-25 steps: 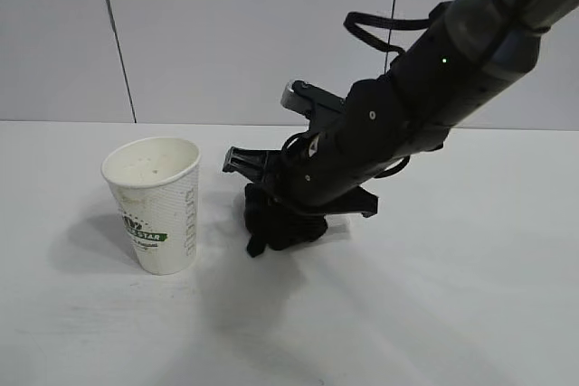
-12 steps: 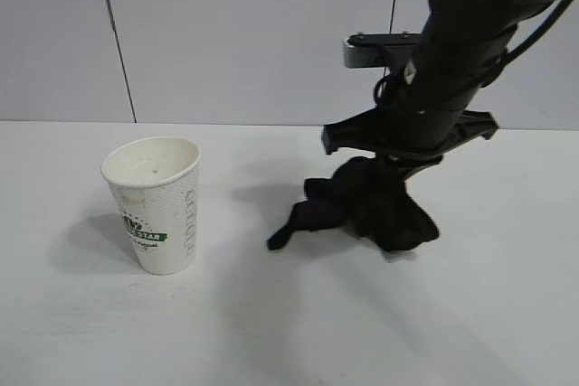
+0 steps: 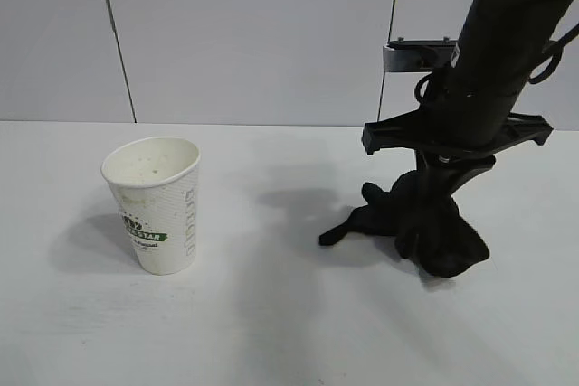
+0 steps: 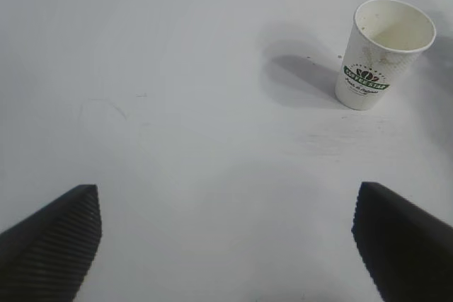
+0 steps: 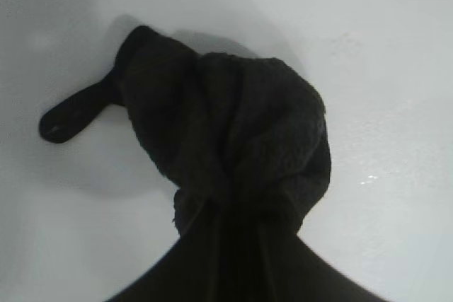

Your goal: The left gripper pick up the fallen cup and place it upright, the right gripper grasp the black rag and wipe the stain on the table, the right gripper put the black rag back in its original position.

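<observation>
The white cup (image 3: pixel 156 205) with the green logo band stands upright on the white table (image 3: pixel 271 323) at the left; it also shows far off in the left wrist view (image 4: pixel 382 53). My right gripper (image 3: pixel 441 189) points straight down at the right and is shut on the black rag (image 3: pixel 432 223), which hangs bunched below it and touches the table, its thin strip (image 3: pixel 336 234) trailing toward the cup. The right wrist view shows the rag (image 5: pixel 226 139) pinched between the closed fingers. My left gripper (image 4: pixel 226 238) is open and empty over bare table. No stain shows.
A grey panelled wall (image 3: pixel 244 33) runs behind the table. The rag's shadow (image 3: pixel 289 201) lies between the cup and the rag.
My right gripper has carried the black rag from beside the cup to the right, and the arm has swung from slanted to upright. The cup has not moved.
</observation>
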`<state>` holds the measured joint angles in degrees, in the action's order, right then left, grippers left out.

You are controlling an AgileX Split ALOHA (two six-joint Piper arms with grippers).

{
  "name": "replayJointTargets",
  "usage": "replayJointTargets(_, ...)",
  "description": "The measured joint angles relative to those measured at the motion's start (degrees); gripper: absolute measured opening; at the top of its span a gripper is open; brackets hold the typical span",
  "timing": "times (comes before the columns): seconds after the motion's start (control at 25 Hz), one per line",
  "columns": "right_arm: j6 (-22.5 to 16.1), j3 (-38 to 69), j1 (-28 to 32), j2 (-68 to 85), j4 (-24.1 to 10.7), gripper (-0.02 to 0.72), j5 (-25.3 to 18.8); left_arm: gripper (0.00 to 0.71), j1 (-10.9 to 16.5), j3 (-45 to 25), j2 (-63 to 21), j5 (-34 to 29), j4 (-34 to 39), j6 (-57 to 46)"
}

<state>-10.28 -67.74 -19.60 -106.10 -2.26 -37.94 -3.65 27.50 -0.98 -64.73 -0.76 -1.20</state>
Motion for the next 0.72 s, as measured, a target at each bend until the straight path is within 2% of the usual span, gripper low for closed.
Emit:
replayJointTargets(0.08, 0.1, 0.0, 0.0, 0.0, 0.7, 0.458, 0.0, 0.694, 0.0, 0.0, 0.0, 0.0, 0.0, 0.0)
replayJointTargets(0.12, 0.3, 0.0, 0.0, 0.0, 0.8, 0.534, 0.0, 0.694, 0.0, 0.0, 0.0, 0.0, 0.0, 0.0)
replayJointTargets(0.16, 0.3, 0.0, 0.0, 0.0, 0.9, 0.593, 0.0, 0.694, 0.0, 0.0, 0.0, 0.0, 0.0, 0.0)
replayJointTargets(0.2, 0.3, 0.0, 0.0, 0.0, 0.9, 0.617, 0.0, 0.694, 0.0, 0.0, 0.0, 0.0, 0.0, 0.0)
replayJointTargets(0.32, 0.3, 0.0, 0.0, 0.3, 0.7, 0.630, -0.4, 0.694, 0.0, 0.0, 0.0, 0.0, 0.0, 0.0)
replayJointTargets(0.44, -1.7, 0.0, 0.5, 2.1, -2.1, 0.630, -1.5, 0.694, 0.0, 0.0, 0.0, 0.0, 0.0, 0.0)
replayJointTargets(0.56, -5.1, -0.8, 3.7, 5.0, -7.7, 0.630, -3.6, 0.694, 0.0, 0.0, 0.0, 0.0, 0.0, 0.0)
replayJointTargets(0.64, -6.6, -1.5, 7.3, 7.1, -12.2, 0.630, -6.0, 0.694, 0.0, 0.0, 0.0, 0.0, 0.0, 0.0)
replayJointTargets(0.72, -7.1, -1.5, 12.2, 9.8, -15.3, 0.630, -8.5, 0.694, 0.0, 0.0, 0.0, 0.0, 0.0, 0.0)
